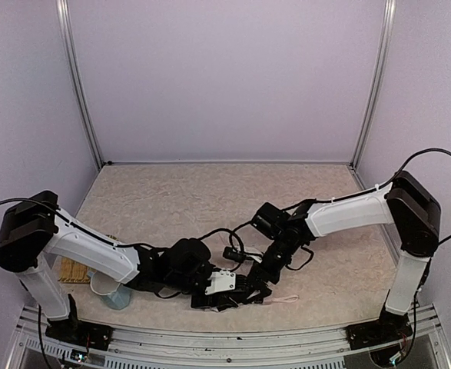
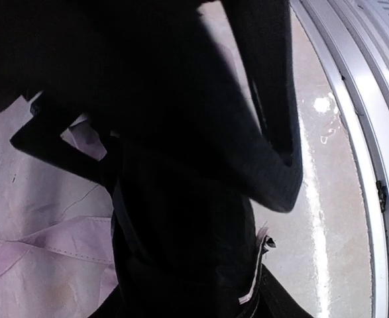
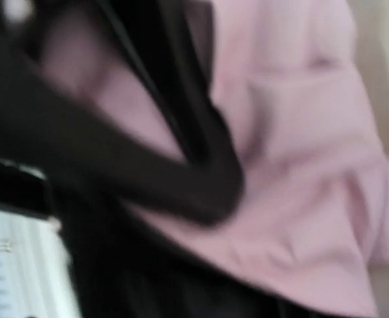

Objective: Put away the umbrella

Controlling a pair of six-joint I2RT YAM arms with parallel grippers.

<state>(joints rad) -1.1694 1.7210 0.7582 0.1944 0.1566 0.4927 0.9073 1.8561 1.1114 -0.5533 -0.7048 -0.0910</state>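
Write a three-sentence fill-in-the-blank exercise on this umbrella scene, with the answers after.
1. In the right wrist view, the umbrella shows ____ outer fabric.
2. In the top view, its pale strap lies by the table's ____ edge.
3. The tan slatted object lies beside the ____ arm.
Answers: pink; near; left.

Collapsed umbrella, pale pink outside and black inside, crumpled into a loose bundle of soft folds. It lies flat on the bench, close to the bench's near edge. Its thin pale strap trails right along that edge.
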